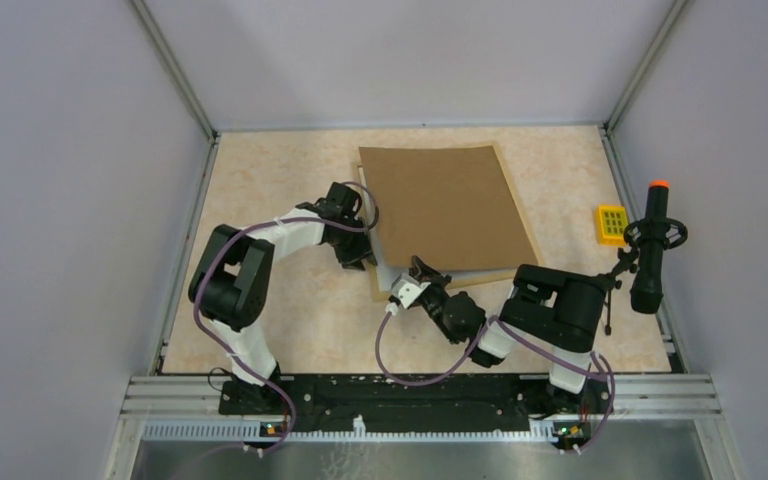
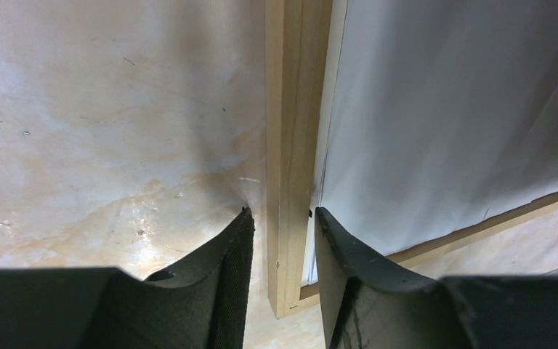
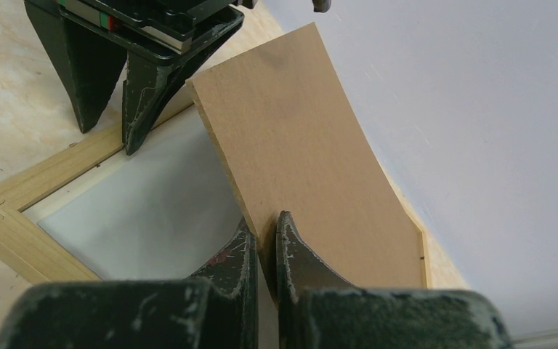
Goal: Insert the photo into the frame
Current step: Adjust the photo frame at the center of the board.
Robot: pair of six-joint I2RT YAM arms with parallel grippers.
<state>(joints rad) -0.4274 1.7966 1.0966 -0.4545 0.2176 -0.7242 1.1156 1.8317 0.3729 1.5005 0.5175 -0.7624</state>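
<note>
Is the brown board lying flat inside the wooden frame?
No, the right gripper holds the brown board by its edge, tilted up above the frame.

Counter (image 1: pixel 260 180) seen from above: beige, mottled stone pattern; surface shown faintly scuffed and glossy in left wrist view. Enclosed on three sides by plain pale grey panels: left wall (image 1: pixel 60 200), back wall (image 1: pixel 410 60), right wall (image 1: pixel 740 110). Back corners marked by slanted aluminium posts (image 1: pixel 175 70). Near edge bounded by slotted aluminium rail (image 1: pixel 420 395); brushed metal sheet (image 1: pixel 420 460) seen below it. Light even, diffuse; soft shadows cast on counter.
</note>
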